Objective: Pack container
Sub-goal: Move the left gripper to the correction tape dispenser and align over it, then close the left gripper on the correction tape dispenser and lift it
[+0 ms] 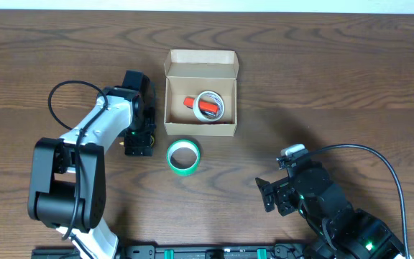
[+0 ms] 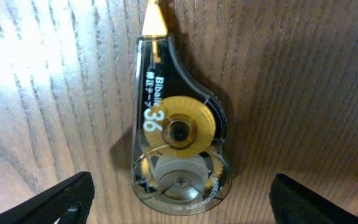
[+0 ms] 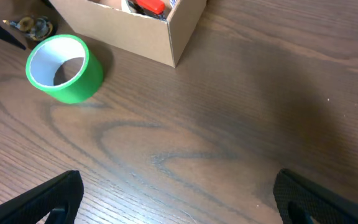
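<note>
2 hands spread wide and empty, container (image 1: 200,129) just beside left hand (image 1: 139,142), right hand (image 1: 267,194) well apart

Dark, wood-grained surface (image 1: 336,86) fills the view; a pale strip (image 1: 264,4) runs along its far edge, and glare brightens the grain.

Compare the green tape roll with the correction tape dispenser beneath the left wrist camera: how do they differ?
The green tape roll is an opaque ring with a white core; the correction tape dispenser is a smoky, see-through teardrop case showing a yellow gear. The roll stands on its end, hole up; the dispenser lies flat on its side. Both rest on the table, outside the container.
</note>
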Tool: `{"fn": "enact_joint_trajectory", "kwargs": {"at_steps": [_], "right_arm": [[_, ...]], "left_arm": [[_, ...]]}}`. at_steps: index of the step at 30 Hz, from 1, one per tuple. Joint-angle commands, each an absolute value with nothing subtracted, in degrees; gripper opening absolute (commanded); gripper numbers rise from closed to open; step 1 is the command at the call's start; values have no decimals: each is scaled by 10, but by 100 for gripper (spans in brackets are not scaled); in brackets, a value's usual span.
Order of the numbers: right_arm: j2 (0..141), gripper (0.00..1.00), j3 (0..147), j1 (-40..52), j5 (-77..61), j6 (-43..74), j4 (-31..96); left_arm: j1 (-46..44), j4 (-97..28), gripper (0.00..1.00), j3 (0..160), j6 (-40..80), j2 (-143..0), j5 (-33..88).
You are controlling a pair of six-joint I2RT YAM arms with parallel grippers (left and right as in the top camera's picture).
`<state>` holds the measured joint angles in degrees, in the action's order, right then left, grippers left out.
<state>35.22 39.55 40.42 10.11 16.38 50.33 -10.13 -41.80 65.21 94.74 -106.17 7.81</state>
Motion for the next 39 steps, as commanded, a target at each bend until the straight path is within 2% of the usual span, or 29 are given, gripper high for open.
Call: {"fn": "enact_joint_trajectory", "kwargs": {"at_steps": [1, 8, 32, 34, 39], "right_arm": [[352, 99, 395, 413, 107, 173, 504], [352, 99, 395, 413, 107, 173, 504], [352, 99, 395, 413, 107, 173, 504], [352, 99, 395, 413, 107, 173, 504], [352, 99, 395, 413, 107, 173, 504]], "left_arm": [[-96, -413, 85, 647, 942, -1076, 80], [-96, -411, 76, 647, 943, -1076, 79], [-86, -415, 75, 647, 936, -1089, 89], [-86, -415, 73, 647, 936, -1089, 89], [-86, -415, 61, 647, 936, -1091, 89]]}}
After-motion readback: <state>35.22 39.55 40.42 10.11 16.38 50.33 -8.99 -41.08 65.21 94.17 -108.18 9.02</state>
